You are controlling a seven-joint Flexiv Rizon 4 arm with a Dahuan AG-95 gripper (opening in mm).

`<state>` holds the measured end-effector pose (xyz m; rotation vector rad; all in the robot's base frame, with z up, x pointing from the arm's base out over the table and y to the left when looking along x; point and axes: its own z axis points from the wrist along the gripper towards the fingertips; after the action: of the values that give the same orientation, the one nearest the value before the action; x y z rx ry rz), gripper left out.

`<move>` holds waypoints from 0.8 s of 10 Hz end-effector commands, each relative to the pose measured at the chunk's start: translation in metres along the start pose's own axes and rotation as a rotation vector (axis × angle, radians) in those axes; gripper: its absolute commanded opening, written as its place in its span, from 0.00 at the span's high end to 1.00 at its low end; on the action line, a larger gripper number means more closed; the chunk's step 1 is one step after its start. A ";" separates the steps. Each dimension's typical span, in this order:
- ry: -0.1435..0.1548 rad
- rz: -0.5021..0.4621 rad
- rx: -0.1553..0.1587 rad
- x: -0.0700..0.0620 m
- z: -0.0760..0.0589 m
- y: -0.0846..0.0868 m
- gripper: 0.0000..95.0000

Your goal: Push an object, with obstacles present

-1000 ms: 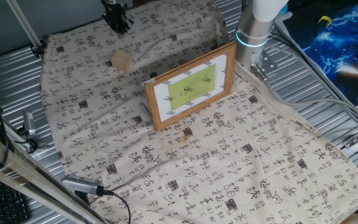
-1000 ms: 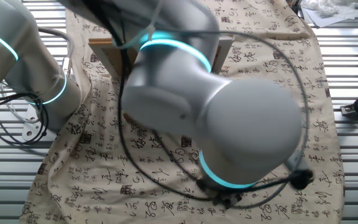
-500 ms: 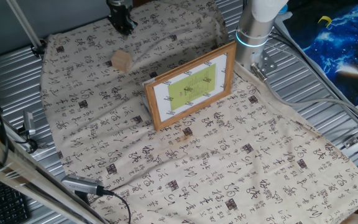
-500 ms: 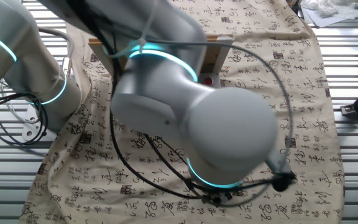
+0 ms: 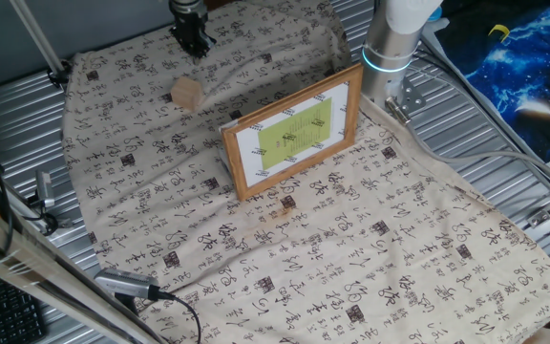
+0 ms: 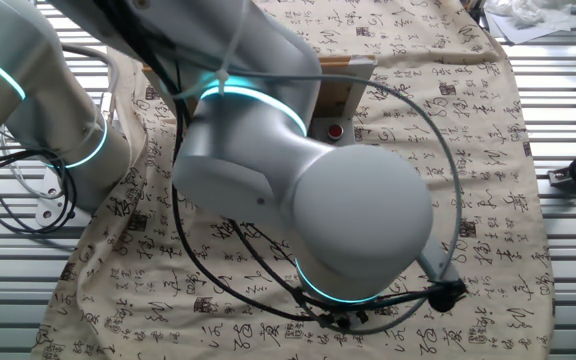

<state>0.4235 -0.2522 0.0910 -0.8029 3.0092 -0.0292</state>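
On patterned cloth (image 5: 370,248) — cube (image 5: 187,93), picture frame (image 5: 292,131).

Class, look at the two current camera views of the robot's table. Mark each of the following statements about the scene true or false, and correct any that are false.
1. The small light-tan wooden cube lies on the cloth printed with dark characters. True.
2. The cube touches the rectangular brown-bordered picture frame. False: bare cloth separates them.
3. The black two-finger gripper holds the cube. False: it sits apart from the cube, nearer the cloth's far edge, holding nothing.
4. The frame stands tilted, its yellow-green centre facing the camera in the view that shows the cube. True.
5. In the other view, the cube is plainly visible. False: the large grey arm fills the picture and no cube shows.
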 end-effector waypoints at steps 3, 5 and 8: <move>-0.007 0.001 0.001 -0.001 0.014 -0.001 1.00; -0.008 0.008 0.001 -0.003 0.020 0.000 1.00; -0.012 0.015 -0.001 -0.005 0.029 0.001 1.00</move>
<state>0.4283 -0.2491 0.0587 -0.7769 3.0040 -0.0191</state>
